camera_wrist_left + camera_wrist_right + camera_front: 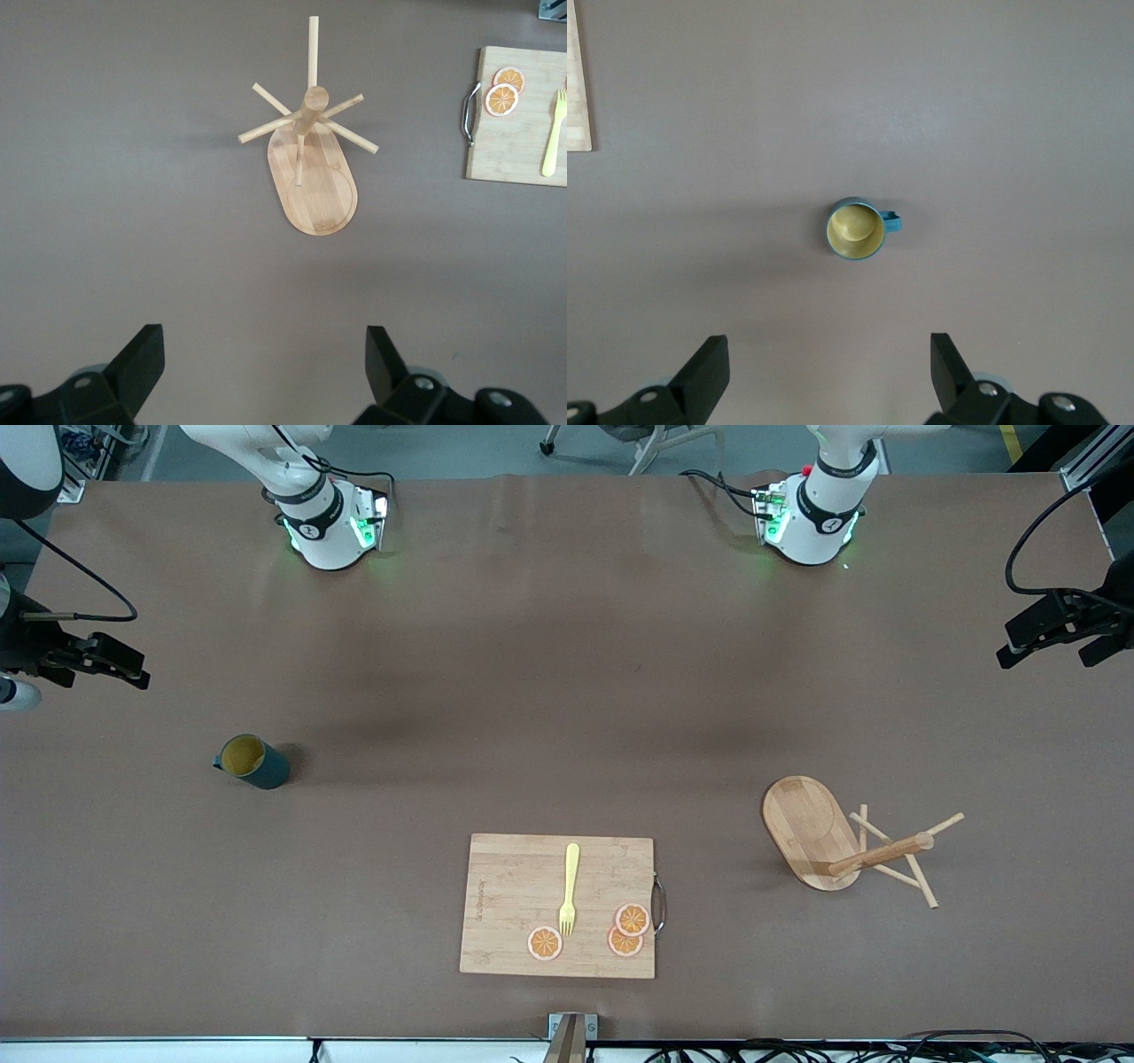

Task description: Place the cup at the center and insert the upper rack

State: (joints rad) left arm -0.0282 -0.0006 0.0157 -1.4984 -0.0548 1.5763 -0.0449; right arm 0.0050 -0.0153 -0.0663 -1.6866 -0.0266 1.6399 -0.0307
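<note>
Nothing's really started yet by the look of it. The cup is sitting upright on the table at mid-left of the front view, toward the right arm's end, handle pointing away from the middle. The rack is at lower right of that view, toward the left arm's end, standing on its oval base with the pegs sticking out.

The right gripper hangs in the air at the left edge of the front view, fingers spread wide, nothing in them. The left gripper is at the right edge, also spread and empty, with the rack in its wrist view.

A cutting board with a fork and some orange slices sits low center in the frame, between the two.

My guess is step one is the cup: the right gripper would need to come down over it, pinch the rim or wall, then carry it to the open middle of the table.
</note>
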